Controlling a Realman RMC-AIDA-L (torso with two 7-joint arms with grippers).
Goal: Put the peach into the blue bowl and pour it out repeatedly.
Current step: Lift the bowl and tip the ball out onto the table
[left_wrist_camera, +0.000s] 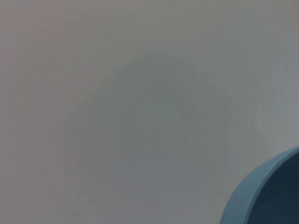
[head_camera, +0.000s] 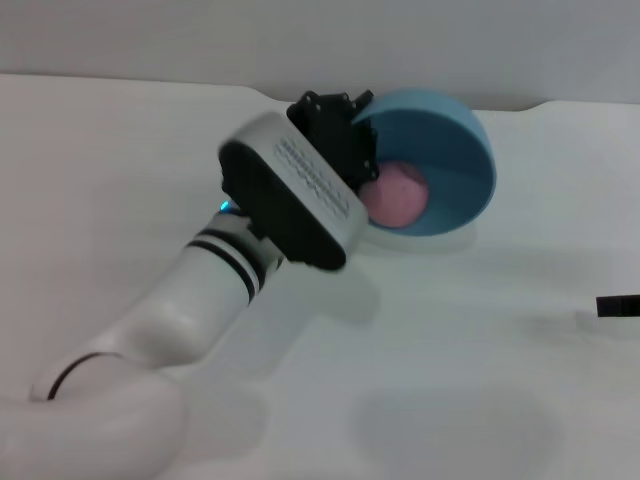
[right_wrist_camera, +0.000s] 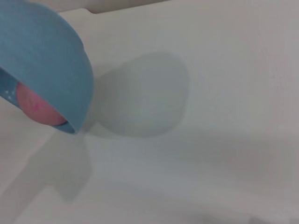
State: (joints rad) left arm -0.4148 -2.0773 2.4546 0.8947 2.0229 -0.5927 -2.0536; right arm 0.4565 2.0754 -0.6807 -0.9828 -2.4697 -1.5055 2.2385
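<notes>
The left arm's white forearm fills the near left of the head view, rising to the left hand [head_camera: 345,135], which grips the blue bowl [head_camera: 455,130] at its rim on the side toward the robot's left. The black fingers sit over that rim and appear pinched on it, though the wrist housing hides the contact itself.

The bowl is tipped steeply onto its side above the white tabletop [head_camera: 480,340], its mouth turned toward the robot and somewhat downward. The peach [head_camera: 395,197] lies against the lowest part of the inner wall, right at the lip. From the right wrist view the same holds: the peach [right_wrist_camera: 37,108] bulges at the bowl's [right_wrist_camera: 51,60] lower edge, just short of rolling out, with the tabletop [right_wrist_camera: 210,140] a little below.

The pour looks nearly complete. What the next move turns on is that the peach rests at the low lip, on the side near the gripped rim and below it, so a little more roll of the left wrist should send it out toward the robot.

The right hand [head_camera: 618,306] shows only as a dark tip at the right edge of the head view, parked well apart; whether it is spread or pressed together cannot be told.
</notes>
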